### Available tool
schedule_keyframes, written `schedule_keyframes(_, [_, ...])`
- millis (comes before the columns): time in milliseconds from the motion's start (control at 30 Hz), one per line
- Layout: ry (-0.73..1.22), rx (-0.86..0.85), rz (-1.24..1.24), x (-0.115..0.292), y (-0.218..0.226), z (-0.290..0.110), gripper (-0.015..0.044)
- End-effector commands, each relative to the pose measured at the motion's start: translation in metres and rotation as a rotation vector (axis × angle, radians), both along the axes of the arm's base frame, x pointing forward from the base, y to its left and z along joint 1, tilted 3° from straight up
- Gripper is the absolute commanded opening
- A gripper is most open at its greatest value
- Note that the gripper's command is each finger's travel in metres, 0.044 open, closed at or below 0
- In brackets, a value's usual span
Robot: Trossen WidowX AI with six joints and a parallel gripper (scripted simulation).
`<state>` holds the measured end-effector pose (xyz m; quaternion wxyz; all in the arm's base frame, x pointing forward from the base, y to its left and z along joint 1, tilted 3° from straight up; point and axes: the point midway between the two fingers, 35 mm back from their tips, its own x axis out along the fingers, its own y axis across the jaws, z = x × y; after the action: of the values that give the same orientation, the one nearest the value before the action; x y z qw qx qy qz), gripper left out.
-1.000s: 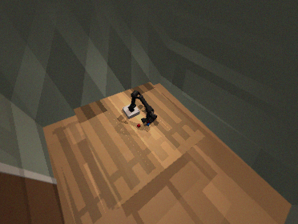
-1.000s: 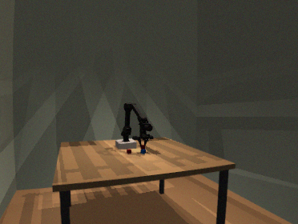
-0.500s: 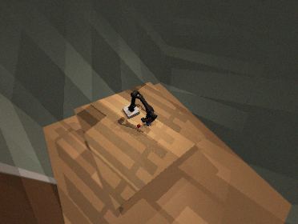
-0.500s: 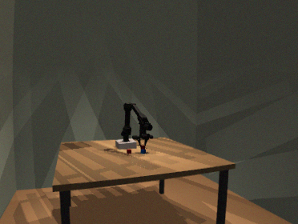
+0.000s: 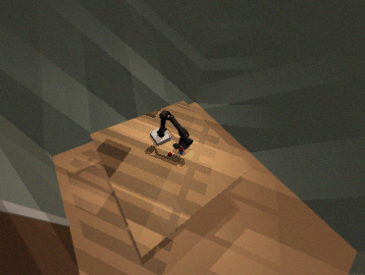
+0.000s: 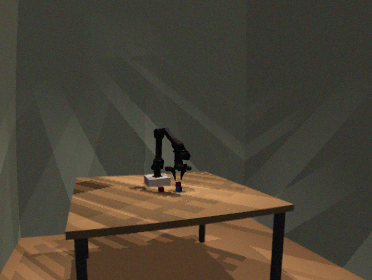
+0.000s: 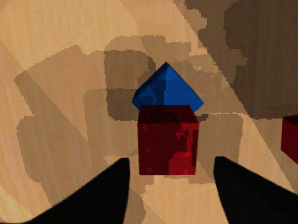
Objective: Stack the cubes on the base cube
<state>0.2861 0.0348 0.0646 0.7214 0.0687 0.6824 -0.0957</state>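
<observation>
Hand [image 7: 170, 192] is seen open in the wrist view: the two dark fingers stand apart, with a gap shown on each side of the red cube [image 7: 167, 142], so nothing is gripped. Red cube is placed on the blue base cube [image 7: 167, 90], just beyond the fingertips and centred between them. Blue top corner is seen projecting past the red cube's far edge; the base is turned diagonal to the red cube. Second red cube [image 7: 291, 137] is cut off at the right edge of the wrist view, resting on the wooden surface [image 7: 55, 65]. In the exterior view, the hand [image 6: 179, 172] is held just above the blue cube [image 6: 178, 189], with the other red cube [image 6: 161, 189] lying to its left, near the white arm base [image 6: 150, 180].
</observation>
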Motion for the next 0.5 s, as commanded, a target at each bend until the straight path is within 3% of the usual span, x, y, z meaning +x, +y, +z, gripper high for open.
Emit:
schedule_keyframes(0, [-0.004,0.001,-0.004,0.001,0.0,0.003,0.0205])
schedule_keyframes(100, [-0.006,0.005,-0.119,-0.002,-0.011,0.005,0.0265])
schedule_keyframes(467, [-0.048,0.041,-1.0,-0.028,-0.084,0.033,0.0265])
